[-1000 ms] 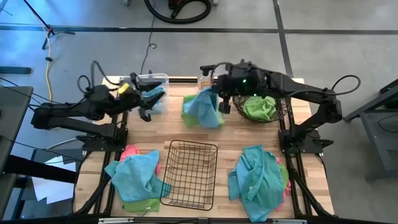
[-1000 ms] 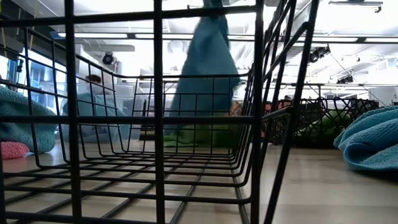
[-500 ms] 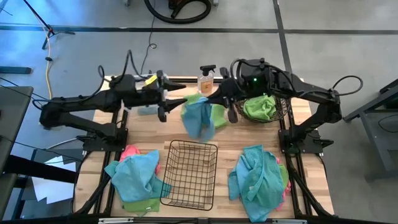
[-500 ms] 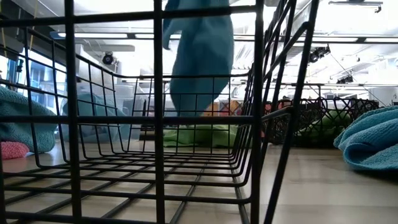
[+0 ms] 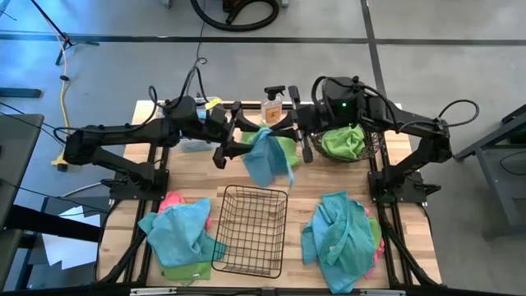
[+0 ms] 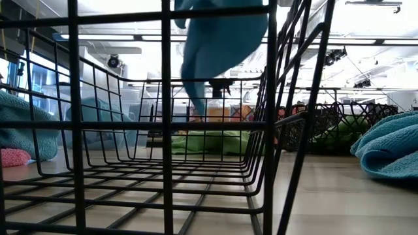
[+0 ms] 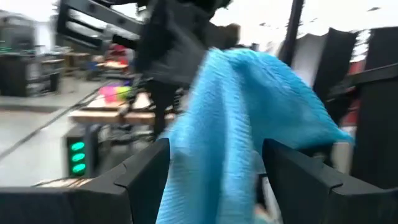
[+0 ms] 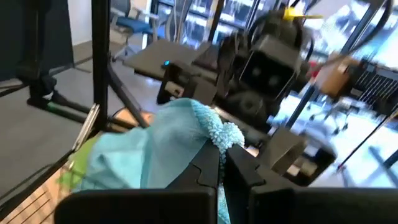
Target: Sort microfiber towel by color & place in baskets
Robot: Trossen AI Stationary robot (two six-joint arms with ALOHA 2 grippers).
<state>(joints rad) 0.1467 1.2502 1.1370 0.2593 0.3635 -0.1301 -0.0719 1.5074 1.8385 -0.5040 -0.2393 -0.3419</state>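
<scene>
A teal-blue microfiber towel (image 5: pixel 265 158) hangs over the far middle of the table, with my right gripper (image 5: pixel 279 134) shut on its top. My left gripper (image 5: pixel 238 141) faces it from the table's left. It is open, one finger on either side of the hanging towel (image 7: pixel 242 124); I cannot tell whether they touch it. A lime green towel (image 5: pixel 285 148) lies on the table below. The round dark basket (image 5: pixel 374 144) holds another green towel (image 5: pixel 343 141). The black wire-grid basket (image 5: pixel 255 190) stands at the near middle. My right gripper pinches an edge of the teal-blue towel at its top (image 8: pixel 214 132) between its two shut fingers (image 8: pixel 208 167). The fingers come almost level from the table's right. The towel hangs slack below them (image 6: pixel 219 46), its lower end clear of the table.
Mixed heaps of teal, green and pink towels lie at the near left (image 5: pixel 181 234) and near right (image 5: pixel 341 234). An orange spray bottle (image 5: pixel 273 105) stands at the far edge. The clear bin (image 5: pixel 191 146) sits under my left arm at the far left.
My left gripper has swung from the clear bin toward the table's right, up to the hanging towel, and turned level. My right gripper has risen with the teal-blue towel, whose lower end has come up off the green towel on the table.
</scene>
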